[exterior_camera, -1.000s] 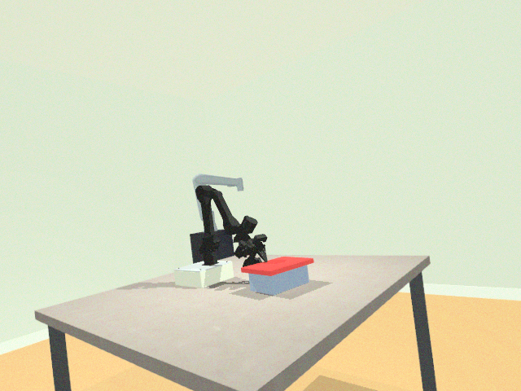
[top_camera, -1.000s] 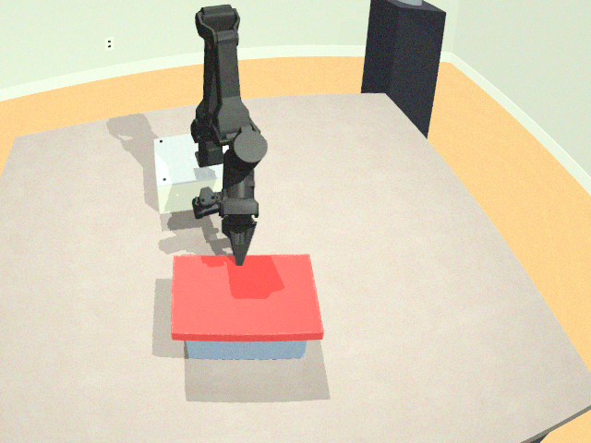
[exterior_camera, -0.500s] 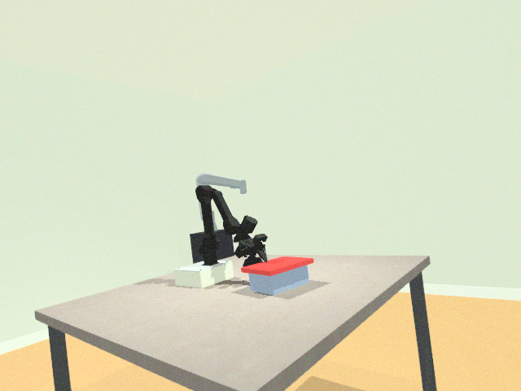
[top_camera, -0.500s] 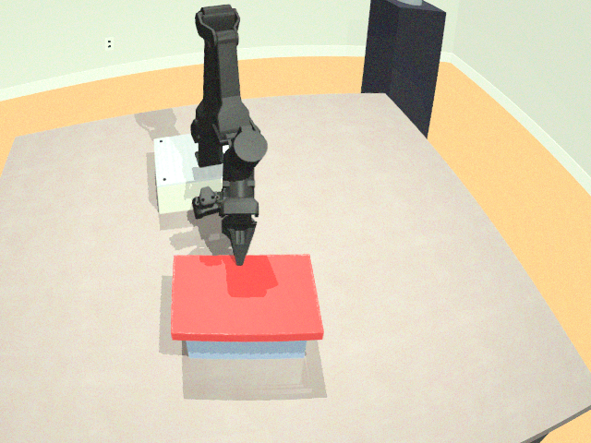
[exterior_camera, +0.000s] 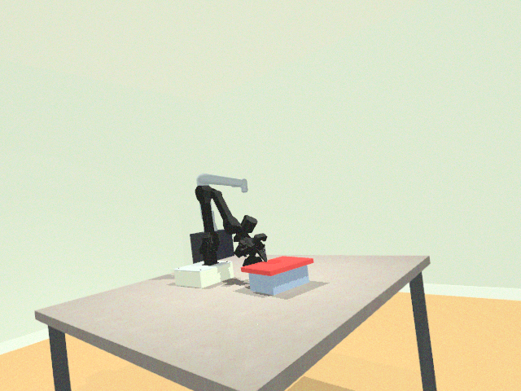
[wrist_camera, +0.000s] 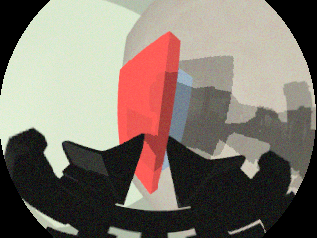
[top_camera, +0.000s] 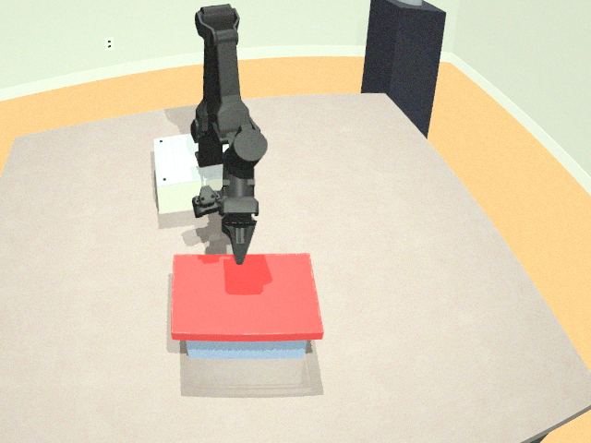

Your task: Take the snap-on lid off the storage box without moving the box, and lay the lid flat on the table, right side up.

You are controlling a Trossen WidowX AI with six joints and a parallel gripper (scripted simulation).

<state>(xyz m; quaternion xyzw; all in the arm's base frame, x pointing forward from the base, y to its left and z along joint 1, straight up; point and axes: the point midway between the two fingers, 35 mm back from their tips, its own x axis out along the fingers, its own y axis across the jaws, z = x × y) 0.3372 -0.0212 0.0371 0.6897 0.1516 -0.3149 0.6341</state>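
Observation:
The red lid (top_camera: 243, 309) (exterior_camera: 279, 265) (wrist_camera: 144, 99) lies flat, right side up, on top of the blue storage box (top_camera: 246, 349) (exterior_camera: 279, 281) (wrist_camera: 181, 106) and overhangs its walls. The box stands on the table (top_camera: 405, 286) (exterior_camera: 202, 332). My gripper (top_camera: 239, 262) (wrist_camera: 155, 138) is shut on the lid's rim at the side facing the arm's base. In the wrist view one finger is on the lid's top side and the other on its underside. The lower finger is hidden behind the lid in the top view. I cannot make out any gap between lid and box.
The arm's white base block (top_camera: 178, 195) (exterior_camera: 202, 275) stands on the table behind the box. A dark cabinet (top_camera: 405, 62) (exterior_camera: 227, 243) stands beyond the table's back edge, with a grey jointed arm (exterior_camera: 222, 181) above it in the exterior view.

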